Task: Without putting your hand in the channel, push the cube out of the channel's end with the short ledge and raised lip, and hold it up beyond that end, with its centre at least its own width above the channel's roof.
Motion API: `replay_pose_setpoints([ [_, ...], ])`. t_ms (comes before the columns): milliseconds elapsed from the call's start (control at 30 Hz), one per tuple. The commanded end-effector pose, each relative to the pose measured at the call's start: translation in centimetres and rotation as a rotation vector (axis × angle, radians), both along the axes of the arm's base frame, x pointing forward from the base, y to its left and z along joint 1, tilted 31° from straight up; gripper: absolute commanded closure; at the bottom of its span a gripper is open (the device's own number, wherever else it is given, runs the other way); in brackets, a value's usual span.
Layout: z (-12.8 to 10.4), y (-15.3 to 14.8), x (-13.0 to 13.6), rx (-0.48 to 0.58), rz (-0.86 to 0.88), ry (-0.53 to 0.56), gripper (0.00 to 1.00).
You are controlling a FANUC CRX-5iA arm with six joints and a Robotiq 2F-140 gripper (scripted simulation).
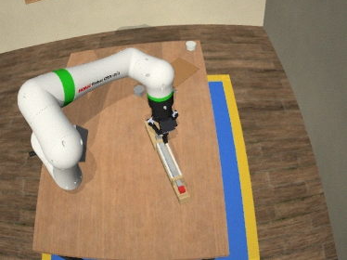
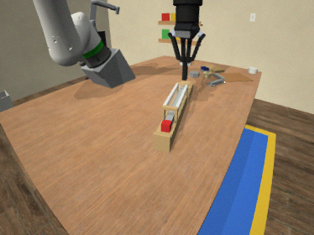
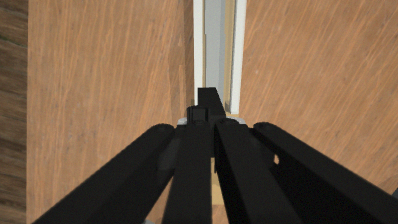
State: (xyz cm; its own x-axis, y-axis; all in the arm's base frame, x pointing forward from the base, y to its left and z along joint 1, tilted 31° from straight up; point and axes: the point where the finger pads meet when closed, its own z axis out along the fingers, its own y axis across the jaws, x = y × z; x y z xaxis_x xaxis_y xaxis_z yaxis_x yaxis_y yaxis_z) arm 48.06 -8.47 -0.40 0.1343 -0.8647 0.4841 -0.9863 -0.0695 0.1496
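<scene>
A long wooden channel with white rails lies on the table; it also shows in the exterior view. A red cube sits on the ledge at its near end, behind the raised lip. A grey rod lies in the channel just behind the cube. My gripper is shut, fingers pointing down, and hangs just above the far end of the channel. In the wrist view the closed fingertips are over the channel's rails. I see nothing between the fingers.
A grey L-shaped tool and a small grey block lie beyond the channel's far end. A white cup stands at the table's far corner. A grey cylinder sits near the arm. A blue and yellow mat lies on the floor.
</scene>
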Motion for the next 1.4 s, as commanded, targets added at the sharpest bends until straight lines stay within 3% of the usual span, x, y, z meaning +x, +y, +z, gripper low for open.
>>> replay_pose_setpoints([
  [0,3.5,-6.0,0.7,-0.008,-0.002,0.003,0.90],
  [67,4.9,-8.5,0.8,-0.010,-0.003,0.004,0.90],
  [100,5.6,-9.8,0.9,-0.010,-0.003,0.004,0.67],
  [200,6.3,-11.0,0.9,-0.010,-0.003,0.004,0.67],
  [233,8.4,-14.6,1.2,-0.010,-0.003,0.004,0.67],
  [367,10.7,-18.7,1.9,-0.010,-0.003,0.004,0.67],
  [1367,10.3,-19.1,1.9,-0.010,-0.003,0.004,0.67],
])
